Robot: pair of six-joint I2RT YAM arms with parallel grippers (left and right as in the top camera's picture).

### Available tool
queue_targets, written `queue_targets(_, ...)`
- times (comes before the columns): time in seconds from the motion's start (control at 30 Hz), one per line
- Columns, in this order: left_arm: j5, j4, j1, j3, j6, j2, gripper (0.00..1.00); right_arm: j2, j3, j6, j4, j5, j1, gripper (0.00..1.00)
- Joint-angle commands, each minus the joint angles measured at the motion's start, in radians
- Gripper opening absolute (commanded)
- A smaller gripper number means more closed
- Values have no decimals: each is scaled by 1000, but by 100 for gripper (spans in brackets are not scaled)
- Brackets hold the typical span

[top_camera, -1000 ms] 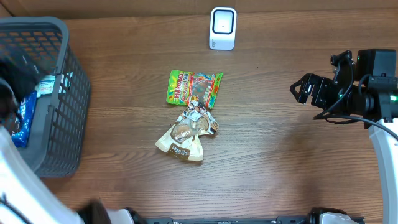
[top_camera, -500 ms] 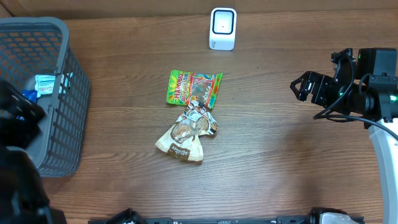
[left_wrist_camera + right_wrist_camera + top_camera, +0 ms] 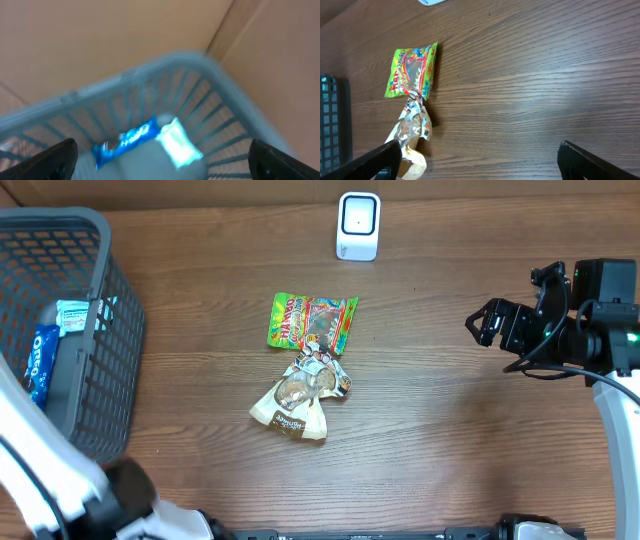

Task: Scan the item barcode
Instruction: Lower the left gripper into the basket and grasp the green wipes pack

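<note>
Both jaws gape empty, left gripper [image 3: 162, 162] over the left-edge basket [image 3: 70, 216], right gripper [image 3: 480, 160] by the bench's right edge; mid-bench, the candy bag [image 3: 312, 321] or tan pouch [image 3: 298, 395] likely needs grasping next for the far-edge scanner [image 3: 358, 225].

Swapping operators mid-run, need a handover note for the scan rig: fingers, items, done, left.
Left gripper: fingers open, empty, facing into the basket.
Right gripper: fingers open, empty, over the right side of the table.
Items: blue pack and white pack lie in the basket. Green gummy bag and beige snack bag lie touching mid-table. Scanner stands at the far edge.
Done: probably the two basket packs, though whether they were scanned cannot be told.
Left: likely pick up and scan both table bags.
</note>
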Motion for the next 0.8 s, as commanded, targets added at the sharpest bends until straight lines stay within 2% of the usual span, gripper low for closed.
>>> queue_targets(0.0, 119, -68, 53, 31, -66, 171, 100, -2, 26, -4, 5, -9, 5, 100)
queue_targets(0.17, 249, -126, 91, 31, -84, 369, 100, -2, 26, -4, 5, -10, 5, 100)
queue_targets(0.4, 269, -122, 70, 30, -63, 557, 100, -2, 26, -3, 9, -10, 5, 100)
queue_targets(0.77, 261, 16, 8, 13, -66, 612, 100, -2, 26, 0, 12, -10, 5, 100)
